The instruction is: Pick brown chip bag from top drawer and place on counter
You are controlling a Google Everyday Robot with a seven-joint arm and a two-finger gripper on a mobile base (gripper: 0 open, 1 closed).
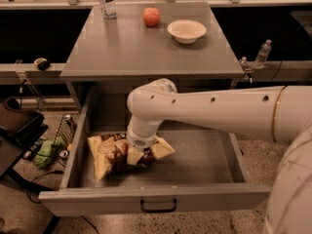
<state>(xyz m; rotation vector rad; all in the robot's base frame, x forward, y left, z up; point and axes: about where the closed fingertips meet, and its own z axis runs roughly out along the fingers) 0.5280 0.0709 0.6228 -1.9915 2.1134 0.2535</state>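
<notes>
The top drawer [204,172] stands pulled out below the counter [141,43]. The brown chip bag [109,154] lies in the drawer's left half, dark brown in the middle with pale yellow-tan ends. My white arm reaches in from the right and bends down over the bag. My gripper [138,152] is down on the bag's right part, with the wrist covering it from above. The bag's middle right is hidden under the gripper.
On the counter stand a clear bottle [106,1], a red apple [151,16] and a white bowl [186,30] along the far edge. A wire basket and green clutter [46,152] sit on the floor left of the drawer. A water bottle [262,54] stands on the right ledge.
</notes>
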